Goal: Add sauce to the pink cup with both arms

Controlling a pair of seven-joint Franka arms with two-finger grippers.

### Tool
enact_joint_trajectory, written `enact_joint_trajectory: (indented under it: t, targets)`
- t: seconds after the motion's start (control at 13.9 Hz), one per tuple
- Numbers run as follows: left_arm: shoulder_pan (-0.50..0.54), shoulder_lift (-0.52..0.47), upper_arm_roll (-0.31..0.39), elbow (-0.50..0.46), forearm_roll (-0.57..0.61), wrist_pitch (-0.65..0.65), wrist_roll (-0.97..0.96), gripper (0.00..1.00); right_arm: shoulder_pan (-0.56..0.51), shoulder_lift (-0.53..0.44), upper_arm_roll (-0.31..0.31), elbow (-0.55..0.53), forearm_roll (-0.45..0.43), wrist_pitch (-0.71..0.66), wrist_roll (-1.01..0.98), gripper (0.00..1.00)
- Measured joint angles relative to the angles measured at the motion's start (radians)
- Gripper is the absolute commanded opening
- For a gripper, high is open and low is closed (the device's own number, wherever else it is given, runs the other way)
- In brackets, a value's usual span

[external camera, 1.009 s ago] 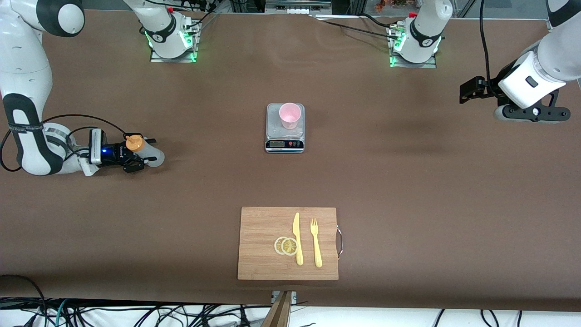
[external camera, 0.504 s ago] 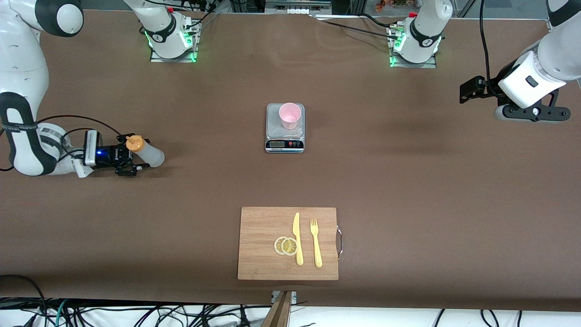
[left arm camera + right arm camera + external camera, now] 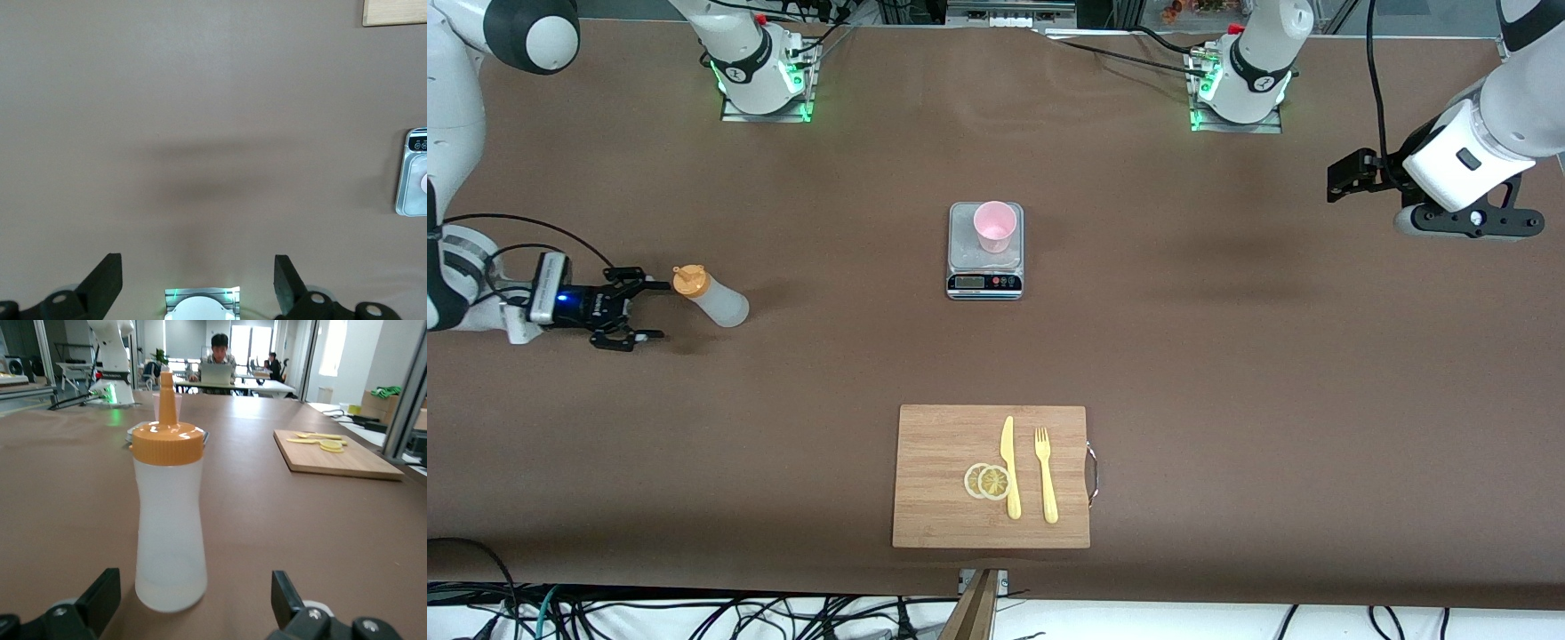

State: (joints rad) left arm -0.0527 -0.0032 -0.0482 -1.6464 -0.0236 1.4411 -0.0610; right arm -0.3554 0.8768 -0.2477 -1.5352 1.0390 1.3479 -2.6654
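Observation:
The sauce bottle (image 3: 711, 300), whitish with an orange nozzle cap, stands upright on the table toward the right arm's end. My right gripper (image 3: 655, 310) is low beside it, open, a short gap off the bottle. In the right wrist view the sauce bottle (image 3: 168, 527) stands just ahead of the open right gripper (image 3: 193, 587), touching neither finger. The pink cup (image 3: 995, 226) stands on a grey scale (image 3: 984, 267) at mid-table. My left gripper (image 3: 1341, 178) waits raised over the left arm's end of the table; in its own wrist view the left gripper (image 3: 198, 267) is open and holds nothing.
A wooden cutting board (image 3: 934, 476) lies nearer the front camera than the scale. It carries a yellow knife (image 3: 1009, 467), a yellow fork (image 3: 1046, 476) and lemon slices (image 3: 987, 481). The arm bases (image 3: 760, 76) stand along the table's edge farthest from the front camera.
The right gripper has let go of the sauce bottle and drawn back toward the right arm's end of the table. The bottle stays upright in place. The left arm has not moved.

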Motion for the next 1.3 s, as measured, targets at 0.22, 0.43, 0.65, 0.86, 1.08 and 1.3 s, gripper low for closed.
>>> enact_joint_trajectory:
  t: [0.22,0.43,0.65,0.86,1.08,1.3]
  targets:
    - [0.0,0.0,0.0,0.0,0.0,0.0,0.0,1.0,0.001,-0.006,-0.016,0.098,-0.001,0.014,0.166,1.0]
    - [0.0,0.0,0.0,0.0,0.0,0.0,0.0,1.0,0.025,-0.007,-0.009,0.21,-0.001,0.04,0.398,1.0]
    - [0.0,0.0,0.0,0.0,0.0,0.0,0.0,1.0,0.096,-0.011,-0.006,0.328,0.0,0.073,0.662,1.0]
    - [0.0,0.0,0.0,0.001,0.0,0.0,0.0,1.0,0.188,-0.027,-0.007,0.391,-0.007,0.137,0.922,1.0]
    - [0.0,0.0,0.0,0.001,0.0,-0.001,0.0,1.0,0.28,-0.059,-0.005,0.417,-0.08,0.232,1.188,1.0]
    - [0.0,0.0,0.001,0.001,0.0,-0.001,0.0,1.0,0.388,-0.138,-0.002,0.433,-0.232,0.311,1.505,1.0]
